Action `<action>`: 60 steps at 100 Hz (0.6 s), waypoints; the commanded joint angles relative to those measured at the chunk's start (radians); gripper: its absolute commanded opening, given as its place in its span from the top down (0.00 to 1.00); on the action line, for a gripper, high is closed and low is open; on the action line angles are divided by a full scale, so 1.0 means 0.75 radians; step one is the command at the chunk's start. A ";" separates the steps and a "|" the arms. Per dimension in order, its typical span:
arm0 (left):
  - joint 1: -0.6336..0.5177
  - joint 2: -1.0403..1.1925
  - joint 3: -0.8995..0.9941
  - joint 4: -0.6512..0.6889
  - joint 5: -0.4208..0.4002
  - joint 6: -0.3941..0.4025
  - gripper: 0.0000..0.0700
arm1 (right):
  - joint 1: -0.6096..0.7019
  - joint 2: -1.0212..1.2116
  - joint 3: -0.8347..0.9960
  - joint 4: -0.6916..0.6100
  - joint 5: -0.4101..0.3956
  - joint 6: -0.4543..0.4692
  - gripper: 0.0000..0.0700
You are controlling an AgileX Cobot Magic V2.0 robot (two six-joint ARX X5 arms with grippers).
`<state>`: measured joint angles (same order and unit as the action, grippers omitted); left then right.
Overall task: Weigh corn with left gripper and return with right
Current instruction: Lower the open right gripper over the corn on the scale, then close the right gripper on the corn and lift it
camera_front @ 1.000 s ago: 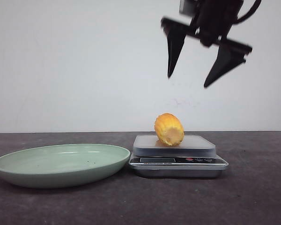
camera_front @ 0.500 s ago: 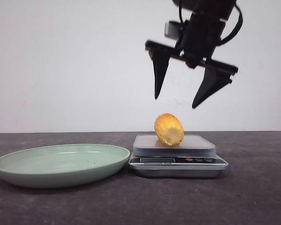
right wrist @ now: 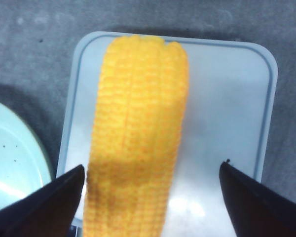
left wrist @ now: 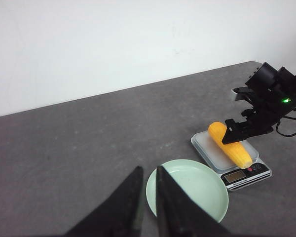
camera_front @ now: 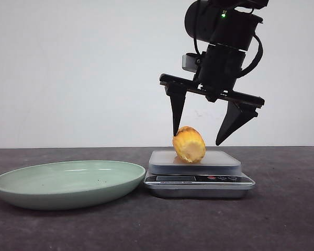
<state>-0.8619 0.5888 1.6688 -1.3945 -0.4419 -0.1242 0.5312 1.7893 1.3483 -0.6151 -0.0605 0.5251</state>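
Now we see the corn point(camera_front: 189, 144) lying on the scale point(camera_front: 199, 170), beside the green plate point(camera_front: 68, 183). Our right gripper point(camera_front: 198, 137) hangs over it, jaws spread wide to either side, while our left gripper point(left wrist: 147, 197) has its fingers nearly closed, holding nothing.

The corn point(camera_front: 189, 145) lies on the scale point(camera_front: 199, 172) platform. The right gripper point(camera_front: 197, 137) hangs above it, fingers spread wide, one tip beside the cob. A green plate point(camera_front: 68, 183) sits left of the scale.
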 commanded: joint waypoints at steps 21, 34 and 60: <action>-0.013 0.012 0.024 -0.045 -0.004 -0.032 1.00 | 0.032 0.073 0.028 -0.014 -0.035 0.036 0.45; -0.013 0.012 0.024 -0.052 -0.003 -0.033 1.00 | 0.040 0.091 0.027 -0.044 -0.082 0.034 0.65; -0.013 0.012 0.024 -0.061 -0.003 -0.072 1.00 | 0.055 0.051 0.028 -0.015 -0.021 0.018 1.00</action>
<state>-0.8619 0.5888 1.6688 -1.4174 -0.4419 -0.1612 0.5667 1.8343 1.3514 -0.6392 -0.0975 0.5396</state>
